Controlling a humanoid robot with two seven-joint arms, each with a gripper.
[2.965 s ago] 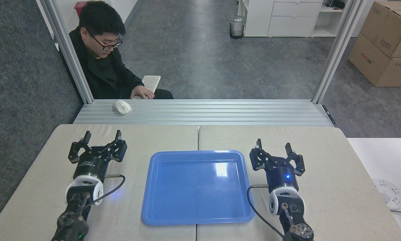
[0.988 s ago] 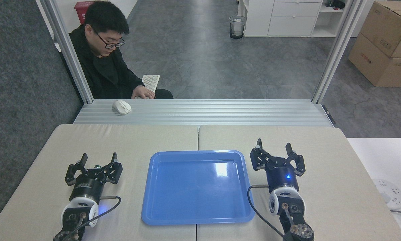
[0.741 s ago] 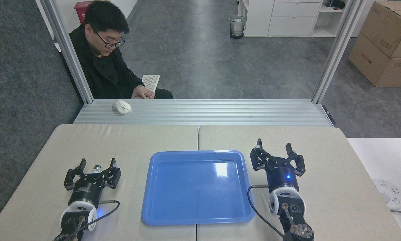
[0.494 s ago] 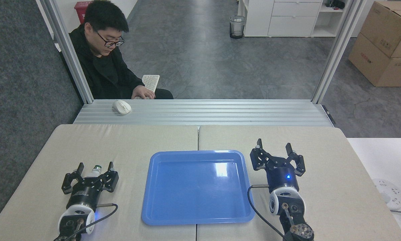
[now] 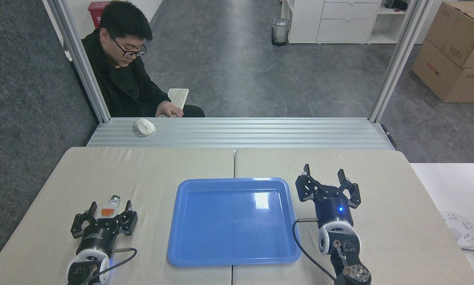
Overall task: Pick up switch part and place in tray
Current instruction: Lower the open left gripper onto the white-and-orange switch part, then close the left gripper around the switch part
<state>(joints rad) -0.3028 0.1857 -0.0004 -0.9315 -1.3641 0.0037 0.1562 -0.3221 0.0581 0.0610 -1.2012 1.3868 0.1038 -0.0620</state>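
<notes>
Left claw [image 5: 110, 206] open astride switch part [image 5: 110, 205]

An office test bay: beyond the padded tabletop [image 5: 300, 166] a person [image 5: 122, 67] sits at a keyboard [image 5: 178, 97], with white drawer cabinets [image 5: 346, 19], a bin [image 5: 280, 31] and stacked cardboard boxes [image 5: 458, 51] farther off on grey flooring.

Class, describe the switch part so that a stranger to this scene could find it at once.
Start at the blue tray mid-table and look left to the left gripper. The switch part lies between its open jaws: small, orange-bodied, with a silver collar and dark tip, the only coloured piece there.
</notes>
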